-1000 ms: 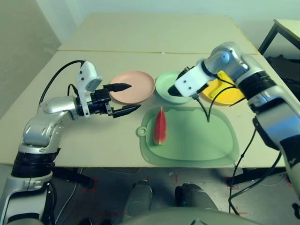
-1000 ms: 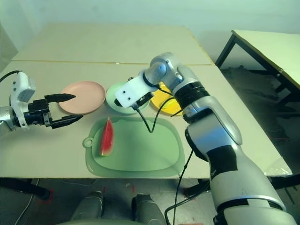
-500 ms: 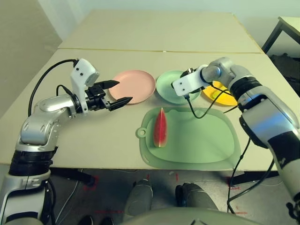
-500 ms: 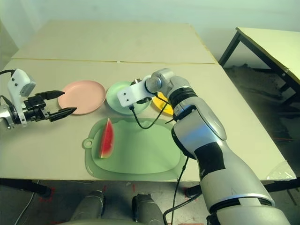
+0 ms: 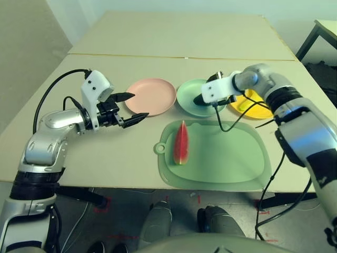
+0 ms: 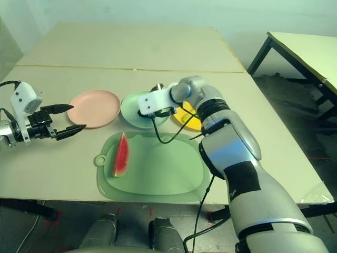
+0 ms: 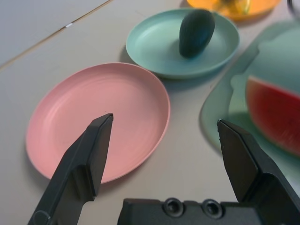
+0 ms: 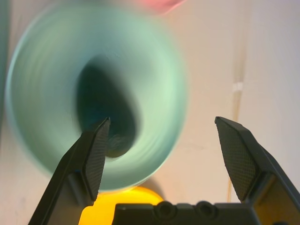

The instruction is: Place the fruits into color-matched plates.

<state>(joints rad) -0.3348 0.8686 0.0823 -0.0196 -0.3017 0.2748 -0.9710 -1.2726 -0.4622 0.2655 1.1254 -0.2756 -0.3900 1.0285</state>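
Observation:
The dark green avocado (image 5: 201,99) lies in the mint green plate (image 5: 185,96). My right gripper (image 8: 161,124) hovers just over it, open, with nothing between its fingers (image 8: 93,154). The banana (image 7: 240,4) rests in the yellow plate (image 5: 258,109). On the green mat (image 5: 221,158), the watermelon wedge (image 5: 181,143) stands on its rind. The pink plate (image 5: 155,94) holds nothing. Just left of that plate's near rim is my left gripper (image 5: 138,104), open and empty, aimed across the plate toward the avocado (image 7: 196,33).
The three plates stand in a row behind the mat, which reaches the table's front edge. A black cable (image 5: 231,124) hangs from my right wrist over the mat's far edge. Another table (image 5: 321,31) stands at the far right.
My right gripper has opened and let go of the avocado, which now lies in the green plate, and has drawn back a little to the right. The left gripper stays open beside the pink plate.

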